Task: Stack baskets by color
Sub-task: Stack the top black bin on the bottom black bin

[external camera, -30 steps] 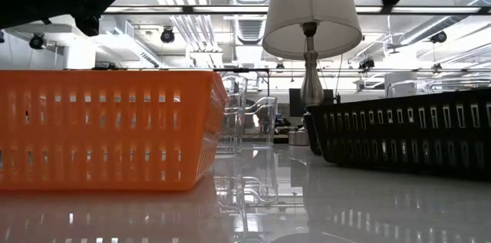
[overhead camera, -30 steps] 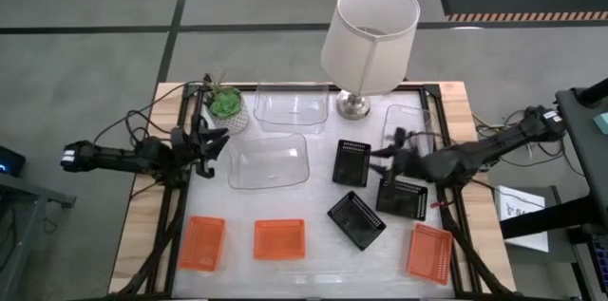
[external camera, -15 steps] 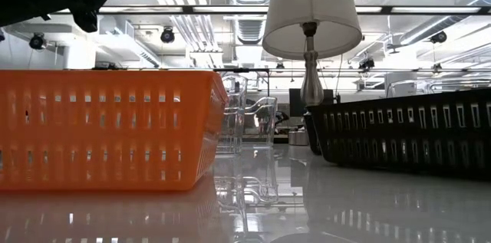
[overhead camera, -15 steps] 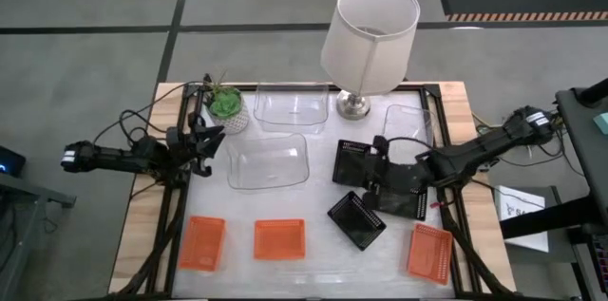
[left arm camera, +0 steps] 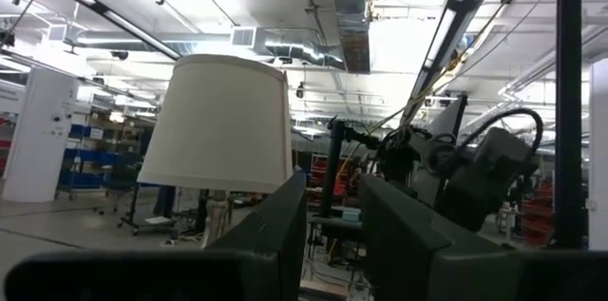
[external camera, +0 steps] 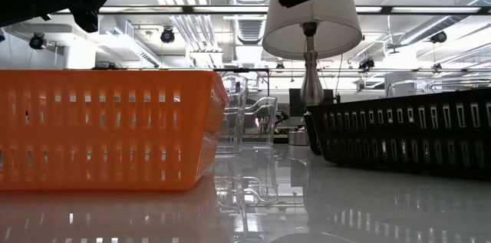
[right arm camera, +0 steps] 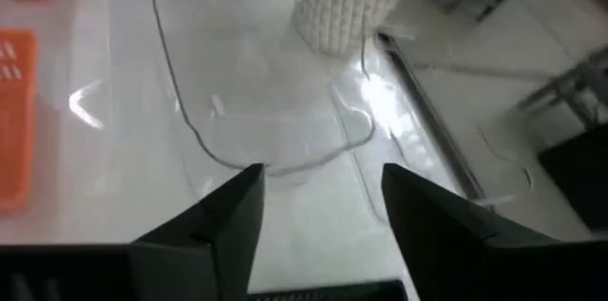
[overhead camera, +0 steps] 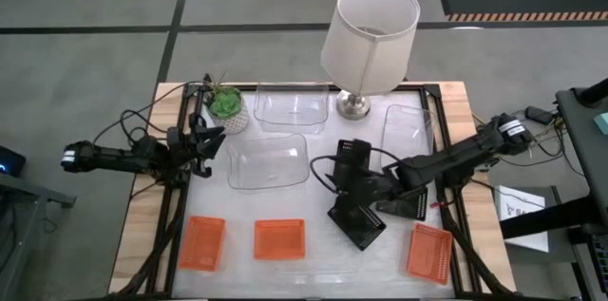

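Three black mesh baskets rest flat on the white table: one (overhead camera: 354, 152) under my right gripper, one (overhead camera: 357, 224) nearer the front, one (overhead camera: 414, 205) partly under the right arm. Orange baskets (overhead camera: 202, 242), (overhead camera: 279, 239), (overhead camera: 429, 252) lie along the near edge. Clear baskets (overhead camera: 293, 106), (overhead camera: 270, 160), (overhead camera: 408, 122) lie farther back. My right gripper (overhead camera: 330, 176) (right arm camera: 323, 216) hangs open above the table's middle, right of the middle clear basket (right arm camera: 275, 102), touching nothing. My left gripper (overhead camera: 211, 140) (left arm camera: 332, 235) waits open above the table's left edge.
A white lamp (overhead camera: 370, 35) stands at the far middle, with a potted green plant (overhead camera: 226, 106) at the far left. Black frame rails run along the table's left and right sides. Bare tabletop lies between the orange row and the clear baskets.
My right gripper has swung from the right side toward the table's left, passing over the black baskets, and now hangs beside the middle clear basket. The baskets have stayed where they were.
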